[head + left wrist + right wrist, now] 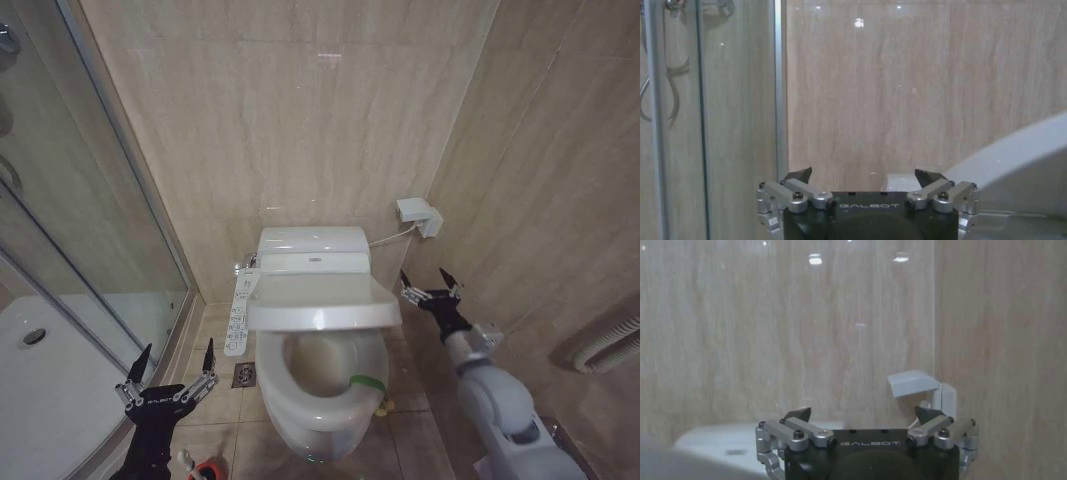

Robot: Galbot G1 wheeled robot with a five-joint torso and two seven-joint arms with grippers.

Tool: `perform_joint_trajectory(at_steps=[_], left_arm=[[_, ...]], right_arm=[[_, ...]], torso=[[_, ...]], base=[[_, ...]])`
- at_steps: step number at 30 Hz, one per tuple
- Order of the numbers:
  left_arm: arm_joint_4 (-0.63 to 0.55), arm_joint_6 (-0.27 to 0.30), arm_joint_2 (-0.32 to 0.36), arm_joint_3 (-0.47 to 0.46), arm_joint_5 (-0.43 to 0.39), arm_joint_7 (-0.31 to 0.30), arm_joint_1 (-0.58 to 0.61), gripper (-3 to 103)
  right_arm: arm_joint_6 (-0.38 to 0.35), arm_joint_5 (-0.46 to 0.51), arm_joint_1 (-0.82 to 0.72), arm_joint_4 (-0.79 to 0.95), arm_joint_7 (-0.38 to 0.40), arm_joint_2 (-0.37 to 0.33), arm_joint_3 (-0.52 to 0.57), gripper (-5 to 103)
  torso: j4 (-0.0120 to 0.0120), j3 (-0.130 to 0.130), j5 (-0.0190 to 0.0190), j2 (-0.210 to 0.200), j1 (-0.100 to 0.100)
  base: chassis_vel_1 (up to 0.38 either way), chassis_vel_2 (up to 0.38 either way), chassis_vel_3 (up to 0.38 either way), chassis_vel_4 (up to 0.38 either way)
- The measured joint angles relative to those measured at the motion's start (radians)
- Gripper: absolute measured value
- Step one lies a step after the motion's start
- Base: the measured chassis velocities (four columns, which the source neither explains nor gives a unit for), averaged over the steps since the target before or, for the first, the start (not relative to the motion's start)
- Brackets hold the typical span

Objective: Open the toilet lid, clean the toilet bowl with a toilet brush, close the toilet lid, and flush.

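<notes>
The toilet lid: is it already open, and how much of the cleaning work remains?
Partly done: the toilet lid is raised only halfway, hanging over the seat, with the stained toilet bowl visible beneath. In hand: the right gripper is open beside the lid's edge, touching nothing. The left gripper is open and empty, above the toilet brush in its holder. Left: finish closing, flush.

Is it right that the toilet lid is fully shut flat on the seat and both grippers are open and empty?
Not quite. The head view shows the toilet lid partly raised, with the seat ring and toilet bowl exposed beneath. The left gripper and right gripper are indeed open and empty.
</notes>
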Motion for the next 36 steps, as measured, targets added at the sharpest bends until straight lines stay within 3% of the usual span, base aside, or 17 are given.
perform_joint_trajectory(at_steps=[11, 18, 27, 36], left_arm=[[0.000, 0.000, 0.000, 0.000, 0.000, 0.000, 0.000, 100], [0.000, 0.000, 0.000, 0.000, 0.000, 0.000, 0.000, 100], [0.000, 0.000, 0.000, 0.000, 0.000, 0.000, 0.000, 100], [0.000, 0.000, 0.000, 0.000, 0.000, 0.000, 0.000, 100]], right_arm=[[0.005, 0.012, -0.169, 0.180, -0.003, 0.037, 0.096, 100], [0.013, -0.005, -0.284, 0.291, -0.017, 0.120, 0.096, 100], [0.029, -0.050, -0.356, 0.335, -0.036, 0.157, 0.072, 100], [0.099, -0.127, -0.388, 0.342, -0.072, 0.183, 0.087, 100]], torso=[[-0.0001, 0.000, -0.0002, 0.000, 0.000], [-0.0002, 0.000, -0.0003, 0.000, 0.000], [0.0000, 0.000, -0.0003, 0.000, 0.000], [-0.0001, 0.000, -0.0001, 0.000, 0.000]], base=[[0.000, 0.000, 0.000, 0.000], [0.000, 0.000, 0.000, 0.000], [0.000, 0.000, 0.000, 0.000], [0.000, 0.000, 0.000, 0.000]])
